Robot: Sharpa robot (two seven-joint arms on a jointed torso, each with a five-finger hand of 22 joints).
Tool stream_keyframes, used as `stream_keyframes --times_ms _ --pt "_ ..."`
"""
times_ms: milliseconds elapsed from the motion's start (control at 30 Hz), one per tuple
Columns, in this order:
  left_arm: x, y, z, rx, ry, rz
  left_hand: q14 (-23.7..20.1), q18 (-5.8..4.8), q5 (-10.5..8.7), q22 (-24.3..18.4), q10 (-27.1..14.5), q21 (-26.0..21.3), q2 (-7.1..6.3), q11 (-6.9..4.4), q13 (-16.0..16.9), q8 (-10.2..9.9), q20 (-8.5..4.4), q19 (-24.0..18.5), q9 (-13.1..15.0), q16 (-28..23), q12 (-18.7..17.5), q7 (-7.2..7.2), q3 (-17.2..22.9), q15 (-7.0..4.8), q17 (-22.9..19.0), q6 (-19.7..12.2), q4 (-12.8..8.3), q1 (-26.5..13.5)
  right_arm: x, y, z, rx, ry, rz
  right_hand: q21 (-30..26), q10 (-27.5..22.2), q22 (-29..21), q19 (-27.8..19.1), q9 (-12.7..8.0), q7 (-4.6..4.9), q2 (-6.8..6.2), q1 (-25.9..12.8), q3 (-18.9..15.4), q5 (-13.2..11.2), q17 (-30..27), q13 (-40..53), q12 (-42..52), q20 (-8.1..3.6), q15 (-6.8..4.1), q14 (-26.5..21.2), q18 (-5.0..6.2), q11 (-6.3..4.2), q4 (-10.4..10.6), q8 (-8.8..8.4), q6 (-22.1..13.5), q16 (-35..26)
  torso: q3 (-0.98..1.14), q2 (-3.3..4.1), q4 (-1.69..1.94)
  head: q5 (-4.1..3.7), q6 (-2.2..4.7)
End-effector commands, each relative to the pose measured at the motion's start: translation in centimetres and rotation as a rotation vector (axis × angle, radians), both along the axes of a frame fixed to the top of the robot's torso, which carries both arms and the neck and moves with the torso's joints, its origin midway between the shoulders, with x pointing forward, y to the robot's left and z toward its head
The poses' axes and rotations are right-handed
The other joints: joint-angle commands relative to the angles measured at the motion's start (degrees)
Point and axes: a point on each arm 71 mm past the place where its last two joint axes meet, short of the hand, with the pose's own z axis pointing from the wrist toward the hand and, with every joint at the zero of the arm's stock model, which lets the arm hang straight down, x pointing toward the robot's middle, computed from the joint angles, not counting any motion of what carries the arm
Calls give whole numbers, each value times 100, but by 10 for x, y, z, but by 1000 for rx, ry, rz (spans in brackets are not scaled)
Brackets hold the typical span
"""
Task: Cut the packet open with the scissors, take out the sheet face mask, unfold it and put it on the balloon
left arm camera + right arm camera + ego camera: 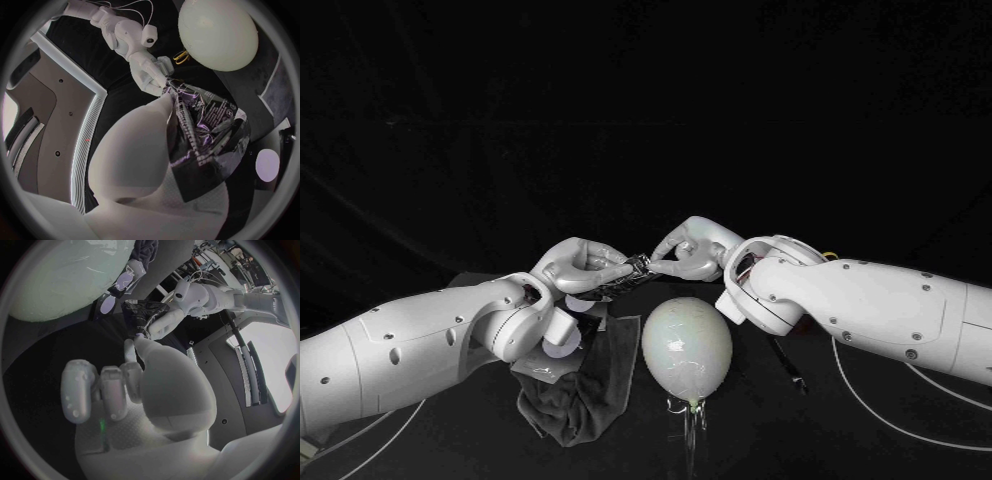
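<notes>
Nearest to the robot, a dark cloth (571,405) lies on the black table (790,450), just beside the left side of the balloon (687,345). The balloon is pale and egg-shaped, and it lies with its narrow end toward the robot. At this end there is a small yellowish clip (687,405). A flat object (564,335) with a pale round spot lies by the cloth, near the balloon on its left side.

Behind the balloon and above the table, the two hands meet. The left hand (581,265) grips the packet (635,268). In the left wrist view the packet (206,130) is dark and crumpled, with printed text on it, and it lies against the palm of the left hand (137,165). The right hand (689,250) pinches one end of the same packet between its fingertips. In the right wrist view its other fingers (103,390) are curled in. So the packet is in the air between both hands, just behind the far end of the balloon and not touching it.
</notes>
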Motion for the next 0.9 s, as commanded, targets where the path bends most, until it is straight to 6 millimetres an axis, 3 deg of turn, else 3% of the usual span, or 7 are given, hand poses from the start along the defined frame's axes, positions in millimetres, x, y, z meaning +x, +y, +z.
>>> stream_keyframes --times_ms 33,500,733,900 --pt "0 -6 4 -6 -23 -16 0 91 29 7 48 43 60 -11 1 20 13 -43 77 25 -29 -12 -1 -48 12 31 -38 26 -3 6 -3 -26 14 44 8 148 1241 209 7 20 -66 -19 -45 -26 1119 825 -3 -9 -20 519 -56 10 -5 22 -31 23 -2 1 3 -3 -3" --pt "-2 -7 5 48 -67 -40 -1 90 28 12 52 51 61 -12 0 21 12 -49 79 28 -30 -12 3 -50 15 32 -43 28 -2 3 -4 -39 22 45 8 152 1241 206 11 18 -104 -48 -107 -24 1115 835 2 -5 -14 517 -56 12 12 33 -30 22 -3 3 -2 -5 -17" --pt "-4 -8 6 50 -75 -55 -1 87 28 19 59 60 66 -14 1 22 11 -59 81 32 -31 -16 8 -51 19 33 -46 29 -1 3 -5 -63 23 44 17 156 1242 205 25 -17 42 402 118 -23 1113 851 10 -22 -47 516 -55 -27 -271 72 14 21 -2 3 1 -18 -30" --pt "-5 -10 6 55 -80 -69 -1 86 28 23 63 64 68 -15 1 23 11 -64 83 34 -31 -18 10 -52 21 35 -47 29 0 3 -5 -74 25 48 22 160 1243 205 30 -14 77 488 199 -23 1122 859 15 -28 -47 518 -57 -23 -355 90 40 23 -3 3 2 -29 -39"
